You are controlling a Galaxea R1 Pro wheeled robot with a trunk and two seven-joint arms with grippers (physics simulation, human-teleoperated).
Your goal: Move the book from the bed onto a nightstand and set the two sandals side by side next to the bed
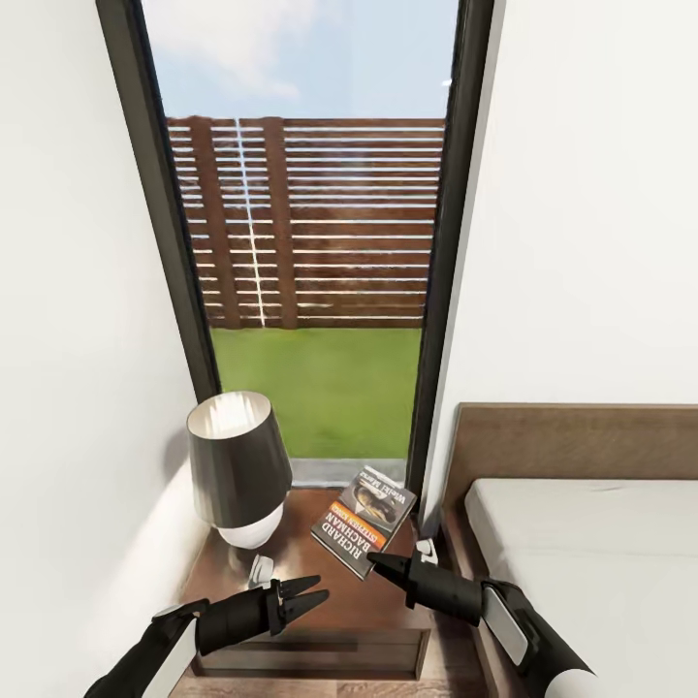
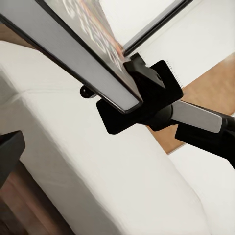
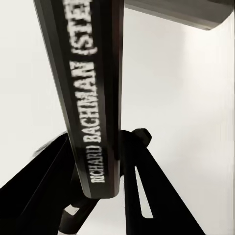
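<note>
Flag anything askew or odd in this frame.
The book is tilted rather than flat: the right gripper pinches its near edge, holding it above the nightstand beside the lamp. The left gripper hangs open over the nightstand. Nothing looks spilled or damaged.

The nightstand (image 1: 301, 572) stands in the corner below the window, just left of the bed (image 1: 582, 562). Its glossy dark-brown top carries a lamp (image 1: 237, 465) at the rear left, with a dark shade and a white base resting on the wood. In front of the lamp's base is a small white part of the left gripper's wrist. To the lamp's right, a book (image 1: 364, 519) is over the top's rear right part, tilted; whether it touches the wood cannot be told, since the right gripper (image 1: 380, 565) grips its near edge. The mattress right of the nightstand is plain light grey, with nothing visibly lying on it.
</note>
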